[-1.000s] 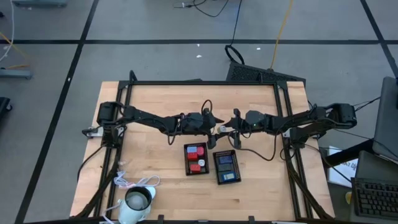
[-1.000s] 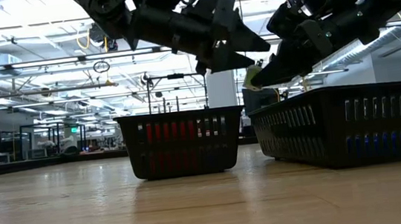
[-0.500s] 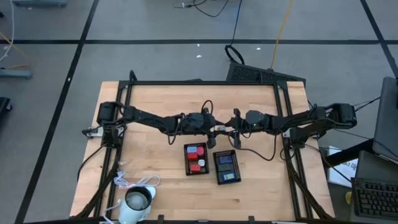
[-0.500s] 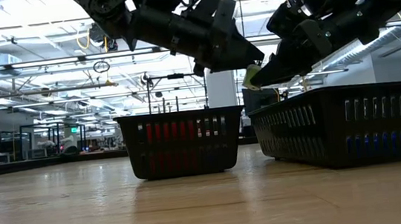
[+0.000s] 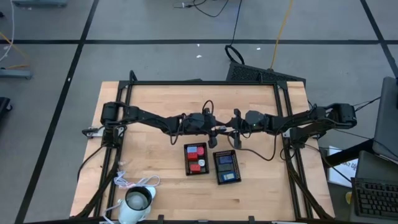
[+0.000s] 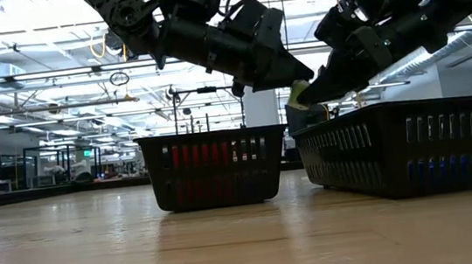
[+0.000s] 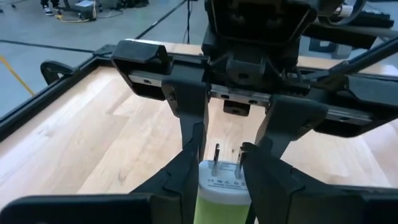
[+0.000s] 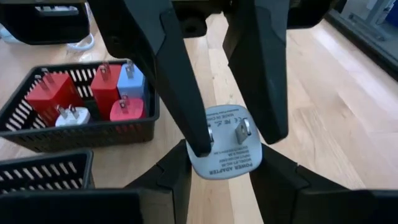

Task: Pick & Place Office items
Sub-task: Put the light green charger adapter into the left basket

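A pale green and white power adapter (image 6: 299,92), one of the office items, hangs in mid-air between both grippers above the middle of the table. My left gripper (image 7: 221,186) reaches in from the table's left and is still closing on it. My right gripper (image 8: 224,174) reaches in from the right and is shut on it. The adapter's two prongs (image 8: 225,132) stick up from its white face. Red, light blue and white adapters lie in one black basket (image 8: 37,134). Blue ones lie in the other basket (image 5: 226,167). My left gripper is closing its two fingers around the adapter at the pronged end (image 7: 221,180), one finger (image 8: 200,142) on each side of the prongs. It comes nearly level from the table's left. The adapter is clear of the table. My right gripper pinches the adapter's body by two opposite sides, below the white pronged face (image 8: 224,158). Its fingers come nearly level from the table's right, opposite the left ones. The adapter is lifted clear, its prongs pointing up.
The two black baskets (image 6: 213,168) (image 6: 404,145) stand side by side just nearer than the grippers. A white cup-like thing with a cord (image 5: 138,200) sits at the near left corner. Black frame rails (image 5: 199,82) border the wooden table.
My left gripper's fingers, wide apart a second ago, are closing onto the adapter that my right gripper holds. The right gripper and the adapter have stayed in place.
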`<action>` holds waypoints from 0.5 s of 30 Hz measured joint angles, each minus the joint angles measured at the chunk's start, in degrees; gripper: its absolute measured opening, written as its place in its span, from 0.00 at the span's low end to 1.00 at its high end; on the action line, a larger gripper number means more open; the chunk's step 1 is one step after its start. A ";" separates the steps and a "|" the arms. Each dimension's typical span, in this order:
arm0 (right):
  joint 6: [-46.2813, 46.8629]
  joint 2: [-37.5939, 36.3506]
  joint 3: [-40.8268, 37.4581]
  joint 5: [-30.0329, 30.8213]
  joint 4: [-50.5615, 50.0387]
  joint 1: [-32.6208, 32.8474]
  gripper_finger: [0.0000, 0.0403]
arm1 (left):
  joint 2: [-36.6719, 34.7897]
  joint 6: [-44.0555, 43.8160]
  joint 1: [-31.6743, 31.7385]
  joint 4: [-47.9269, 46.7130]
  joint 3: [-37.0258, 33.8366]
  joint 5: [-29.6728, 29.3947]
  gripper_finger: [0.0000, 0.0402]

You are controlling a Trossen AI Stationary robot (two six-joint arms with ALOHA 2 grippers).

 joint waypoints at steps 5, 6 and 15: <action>0.03 0.02 0.00 -0.08 -0.27 0.00 0.30 | 0.21 0.96 0.09 0.46 0.00 0.54 0.27; 0.05 0.02 0.00 -0.18 -0.49 0.00 0.30 | 0.18 1.02 0.11 0.25 0.00 0.78 0.26; 0.19 0.04 0.00 -0.26 -1.49 -0.02 0.30 | 0.18 0.98 0.45 0.10 -0.02 2.32 0.07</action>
